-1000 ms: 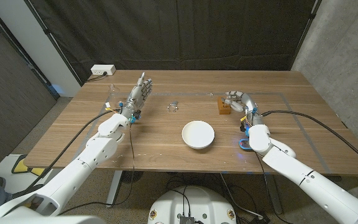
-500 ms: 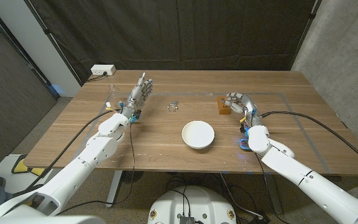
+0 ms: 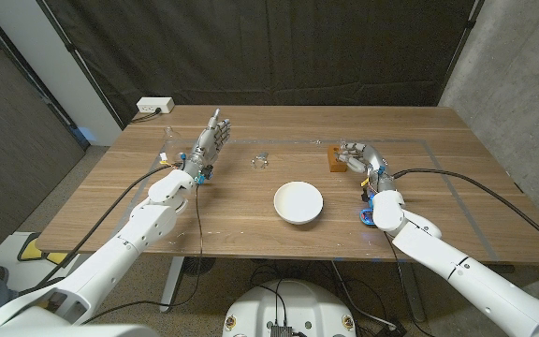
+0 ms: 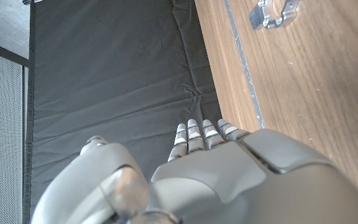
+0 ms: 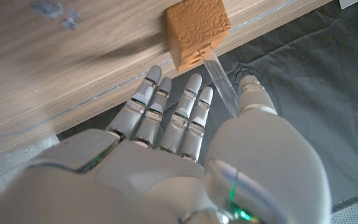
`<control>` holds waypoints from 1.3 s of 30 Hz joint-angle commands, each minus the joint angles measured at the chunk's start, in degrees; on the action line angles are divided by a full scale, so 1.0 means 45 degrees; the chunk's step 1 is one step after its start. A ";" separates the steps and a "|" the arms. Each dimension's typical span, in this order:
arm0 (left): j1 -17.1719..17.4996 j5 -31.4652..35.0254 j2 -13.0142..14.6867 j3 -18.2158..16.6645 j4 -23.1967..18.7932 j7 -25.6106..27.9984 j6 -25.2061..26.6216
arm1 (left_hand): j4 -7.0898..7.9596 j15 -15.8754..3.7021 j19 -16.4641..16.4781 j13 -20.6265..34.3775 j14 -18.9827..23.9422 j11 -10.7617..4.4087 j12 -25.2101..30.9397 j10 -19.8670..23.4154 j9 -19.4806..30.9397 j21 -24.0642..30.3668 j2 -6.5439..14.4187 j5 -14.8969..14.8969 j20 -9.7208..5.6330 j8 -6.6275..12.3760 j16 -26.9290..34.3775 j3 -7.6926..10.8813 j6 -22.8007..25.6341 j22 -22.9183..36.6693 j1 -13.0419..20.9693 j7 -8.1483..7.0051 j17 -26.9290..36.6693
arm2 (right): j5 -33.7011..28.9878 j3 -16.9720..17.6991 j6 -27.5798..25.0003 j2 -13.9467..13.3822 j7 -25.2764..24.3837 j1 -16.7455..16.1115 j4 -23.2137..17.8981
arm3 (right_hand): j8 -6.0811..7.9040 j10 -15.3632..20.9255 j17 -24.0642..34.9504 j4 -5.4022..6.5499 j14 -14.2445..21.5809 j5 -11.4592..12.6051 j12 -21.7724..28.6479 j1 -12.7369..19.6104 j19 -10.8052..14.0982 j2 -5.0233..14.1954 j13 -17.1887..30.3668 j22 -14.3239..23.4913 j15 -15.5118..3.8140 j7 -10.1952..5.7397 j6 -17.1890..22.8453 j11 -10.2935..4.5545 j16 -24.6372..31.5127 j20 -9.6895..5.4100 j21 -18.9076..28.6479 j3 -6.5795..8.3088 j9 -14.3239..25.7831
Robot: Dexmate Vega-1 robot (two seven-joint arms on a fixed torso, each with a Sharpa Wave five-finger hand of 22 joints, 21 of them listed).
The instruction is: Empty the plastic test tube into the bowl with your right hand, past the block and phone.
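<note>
Reach step, grasp not yet made. Right robot hand [image 5: 185,162], fingers extended and empty, sits just beside the plastic test tube [image 5: 219,78] standing tilted in the wooden block [image 5: 197,31]. White bowl [image 3: 298,202] well apart on the surface [image 3: 251,234]. Next: pinch the tube, lift clear, carry to bowl. Left robot hand [image 3: 209,142] open, idle.

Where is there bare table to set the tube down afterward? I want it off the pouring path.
Bare wood lies right of the bowl toward the table's right edge, and between bowl and left hand. It is crowded at the block, where the right hand reaches the tube.
</note>
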 commanded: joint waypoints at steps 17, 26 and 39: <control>-0.0043 0.0011 -0.0018 0.0042 -0.0059 0.0097 0.0144 | 0.0034 -0.0024 -0.0153 0.0033 -0.0105 -0.0005 -0.0026 0.0032 0.0058 0.0050 0.0075 -0.0013 0.0098 -0.0004 0.0027 -0.0125 0.0074 0.0055 0.0022 -0.0030 0.0054 | -0.0144 -0.0054 0.0054 0.0080 -0.0379 0.0002 0.0173 | 0.0390 0.0382 0.0007 -0.0060 -0.0155 -0.0131 -0.0033 0.0631 -0.0184 0.0290 0.0050 0.0060 -0.1267 -0.0518 0.1006 -0.0422 -0.0246 -0.1013 -0.0166 0.0059 0.0204; -0.0062 -0.0023 -0.0023 0.0016 0.0035 0.0018 0.0087 | 0.0033 -0.0015 -0.0188 0.0033 -0.0121 -0.0006 -0.0034 0.0017 0.0058 0.0056 0.0090 -0.0015 0.0159 -0.0008 0.0028 -0.0157 0.0078 0.0056 0.0027 -0.0036 0.0054 | -0.0162 -0.0101 0.0046 0.0193 -0.0453 0.0051 0.0245 | 0.0542 0.0705 0.0034 -0.0067 0.0184 -0.0190 -0.0005 0.0902 -0.0094 0.0547 0.0052 0.0069 -0.1414 -0.0591 0.1347 -0.0430 -0.0149 -0.1011 -0.0162 0.0158 0.0310; -0.0132 -0.0065 -0.0019 0.0022 0.0138 -0.0079 0.0136 | 0.0031 -0.0022 -0.0243 0.0034 -0.0126 -0.0023 -0.0031 0.0030 0.0059 0.0061 0.0108 -0.0017 0.0220 -0.0014 0.0035 -0.0202 0.0079 0.0058 0.0033 -0.0043 0.0054 | -0.0247 -0.0087 0.0133 0.0327 -0.0802 0.0025 0.0370 | 0.0793 0.1344 0.0056 -0.0127 0.0915 -0.0323 0.0084 0.1404 0.0177 0.0953 0.0055 0.0092 -0.1722 -0.0613 0.1895 -0.0407 0.0021 -0.1075 -0.0088 0.0364 0.0447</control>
